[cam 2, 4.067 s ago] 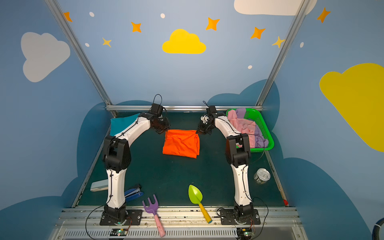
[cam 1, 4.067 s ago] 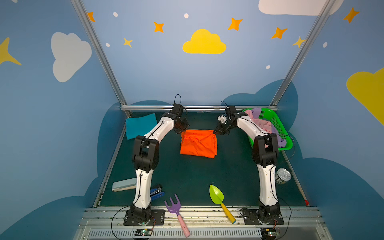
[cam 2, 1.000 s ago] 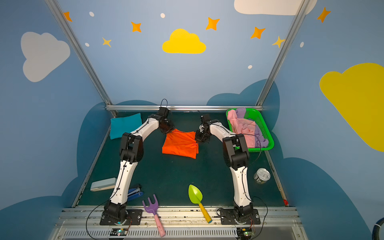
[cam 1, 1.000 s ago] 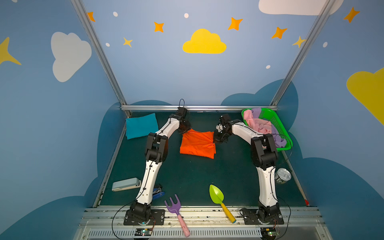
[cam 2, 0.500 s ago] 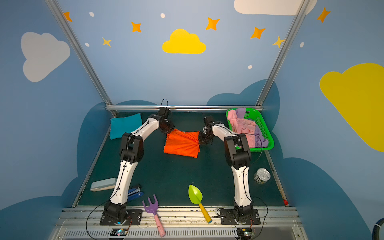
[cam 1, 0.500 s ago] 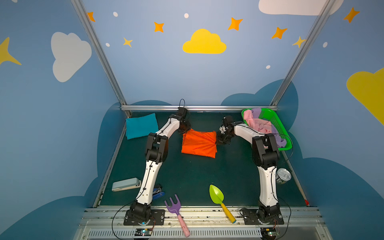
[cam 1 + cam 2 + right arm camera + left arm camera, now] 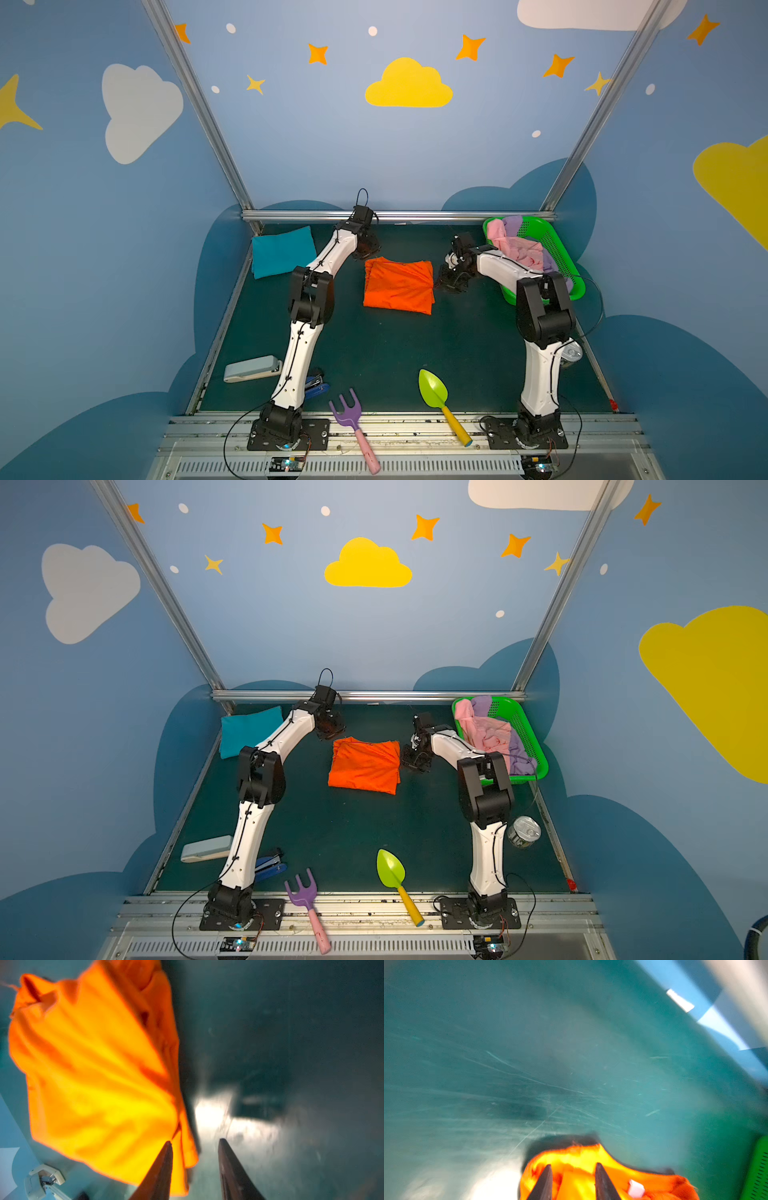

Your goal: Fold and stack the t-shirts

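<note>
Right wrist: creased orange t-shirt

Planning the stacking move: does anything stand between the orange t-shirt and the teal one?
Only the left arm: its white forearm crosses the mat between the orange t-shirt and the teal t-shirt in both top views, its pincer at the orange one's far corner. No loose object lies there.

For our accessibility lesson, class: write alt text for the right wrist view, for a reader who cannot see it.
An orange t-shirt lies rumpled on a dark green table. The right end effector stands open, one dark finger at the shirt's edge, the other over bare table.
</note>
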